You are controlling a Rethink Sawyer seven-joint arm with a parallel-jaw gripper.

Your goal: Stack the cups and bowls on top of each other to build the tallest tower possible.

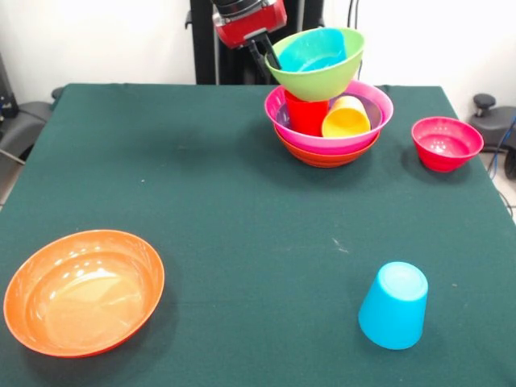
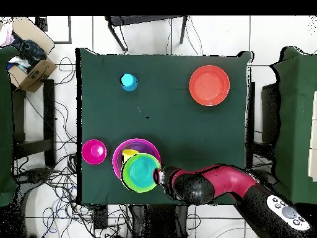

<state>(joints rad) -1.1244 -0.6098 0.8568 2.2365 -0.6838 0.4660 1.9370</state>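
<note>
The tower [image 1: 326, 133] stands at the table's far side: an orange bowl lowest, then a magenta bowl [image 1: 379, 113] and a purple bowl. A red cup [image 1: 305, 113] and a yellow cup [image 1: 347, 118] sit inside. On top, a lime green bowl [image 1: 318, 76] tilts with a small blue bowl [image 1: 310, 50] in it. My gripper [image 1: 271, 55] is shut on the lime bowl's left rim; it also shows in the overhead view [image 2: 158, 176] beside the lime bowl [image 2: 141, 172]. A light blue cup [image 1: 393, 305] stands upside down at the near right.
A second large orange bowl [image 1: 83, 292] sits at the near left corner, also in the overhead view [image 2: 209, 85]. A small crimson bowl [image 1: 446, 143] stands right of the tower. The light blue cup shows in the overhead view [image 2: 129, 82]. A cardboard box [image 2: 31, 68] lies off the table.
</note>
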